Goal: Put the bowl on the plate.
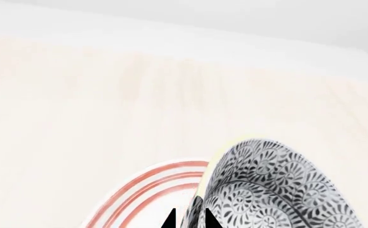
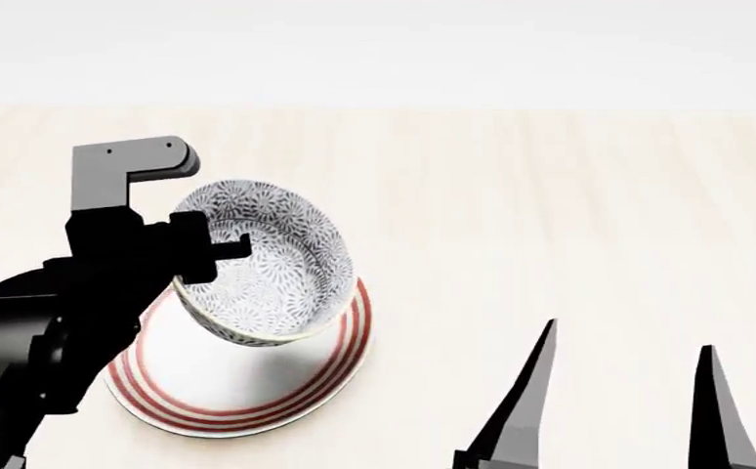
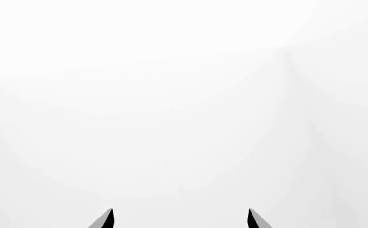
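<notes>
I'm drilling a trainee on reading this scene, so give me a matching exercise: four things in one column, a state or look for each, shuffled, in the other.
Things:
1. bowl
2. plate
3. left gripper
4. right gripper

States:
A. open, holding nothing
B. white with red rings, flat on the table
C. tilted, dark floral pattern
D. shut on the bowl's rim

Pairs: 1-C, 2-B, 3-D, 4-A

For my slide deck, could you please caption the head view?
Left end effector holds the tilted floral bowl by its rim over the red-ringed plate; right end effector open and idle.
</notes>
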{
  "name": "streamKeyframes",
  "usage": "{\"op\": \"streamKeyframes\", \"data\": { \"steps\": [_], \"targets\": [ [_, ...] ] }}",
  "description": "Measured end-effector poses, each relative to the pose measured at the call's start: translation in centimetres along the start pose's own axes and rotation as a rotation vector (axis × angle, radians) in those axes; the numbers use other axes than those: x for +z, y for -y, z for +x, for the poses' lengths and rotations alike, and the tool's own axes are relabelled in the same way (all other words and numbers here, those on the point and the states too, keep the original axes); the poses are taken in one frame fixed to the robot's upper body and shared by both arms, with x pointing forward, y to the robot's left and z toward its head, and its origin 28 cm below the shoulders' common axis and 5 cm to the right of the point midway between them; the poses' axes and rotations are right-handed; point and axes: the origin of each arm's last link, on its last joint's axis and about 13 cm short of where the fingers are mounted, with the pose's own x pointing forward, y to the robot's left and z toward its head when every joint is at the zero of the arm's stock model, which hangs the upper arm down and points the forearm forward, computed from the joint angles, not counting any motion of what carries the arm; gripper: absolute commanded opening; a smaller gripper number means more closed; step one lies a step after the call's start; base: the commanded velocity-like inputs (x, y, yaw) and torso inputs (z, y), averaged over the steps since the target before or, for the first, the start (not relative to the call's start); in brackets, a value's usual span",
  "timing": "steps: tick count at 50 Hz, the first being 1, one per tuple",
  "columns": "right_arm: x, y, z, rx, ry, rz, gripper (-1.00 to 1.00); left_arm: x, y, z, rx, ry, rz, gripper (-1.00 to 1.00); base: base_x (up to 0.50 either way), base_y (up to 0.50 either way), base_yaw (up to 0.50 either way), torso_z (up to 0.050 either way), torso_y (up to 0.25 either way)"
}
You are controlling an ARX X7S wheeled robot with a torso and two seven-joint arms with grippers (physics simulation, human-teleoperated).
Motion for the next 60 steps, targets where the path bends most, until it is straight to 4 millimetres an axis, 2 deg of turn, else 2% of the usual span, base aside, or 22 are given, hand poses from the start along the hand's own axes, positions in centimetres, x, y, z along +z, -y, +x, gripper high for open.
{"op": "streamKeyframes", "data": {
  "steps": [60],
  "targets": [
    [-0.3,0.1,-0.3,0.004,-0.012,-0.005,1.00,-2.6,-0.8,0.1,0.007,-0.060,-0.087,-1.00,0.00,0.00,0.00,0.000,0.000]
  ]
}}
